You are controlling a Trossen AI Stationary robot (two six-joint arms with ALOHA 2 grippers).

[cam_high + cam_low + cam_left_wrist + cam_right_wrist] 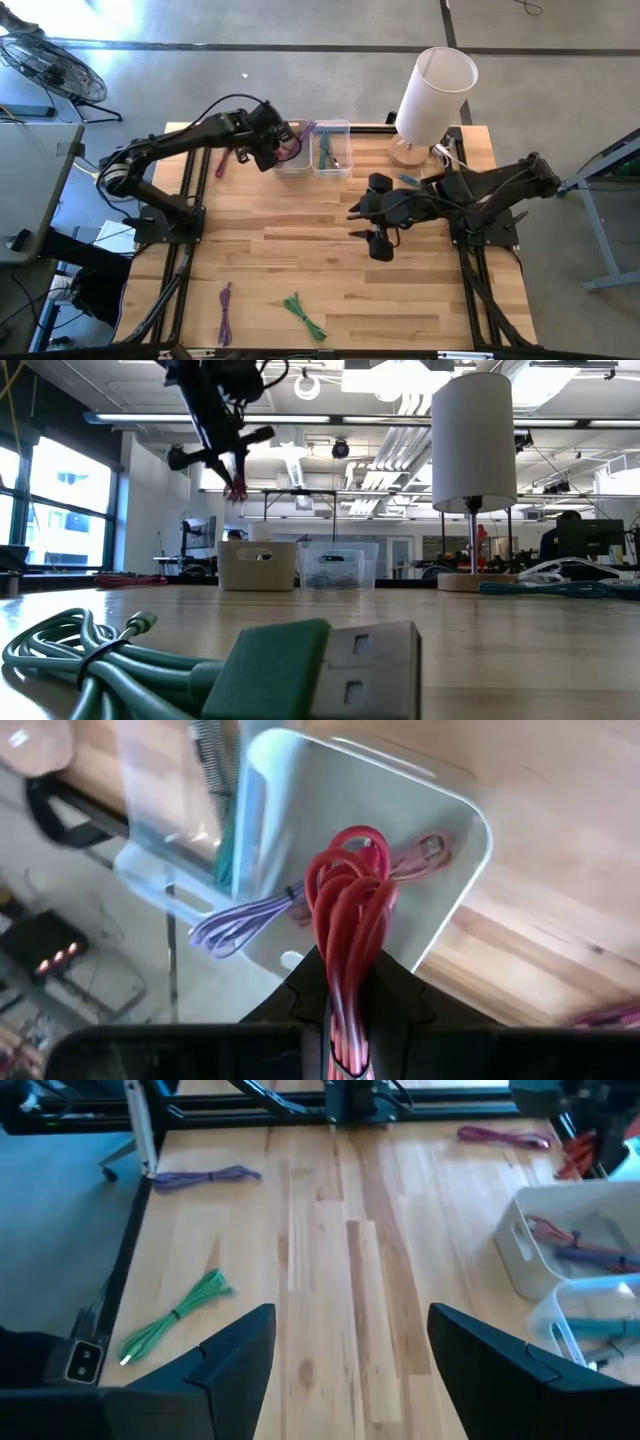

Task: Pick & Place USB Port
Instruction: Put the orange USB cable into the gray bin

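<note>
Overhead, left hand [345, 1020] gripping red cable [348, 920], above white bin [440, 830]

Both arms are matte black, built of slender tubular links joined by chunky rounded joints, with thin black cables looped along them. The left claw [345, 1020] has flat, angular black fingers; the right claw [350, 1355] shows two broad black wedge-shaped fingers.

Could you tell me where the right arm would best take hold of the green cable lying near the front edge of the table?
Probably at the tied middle of the green cable, coming straight down from above. It lies flat on the table as a slim bundle with open wood around it, so fingers can straddle it across its width. The right end effector is open and empty.
</note>
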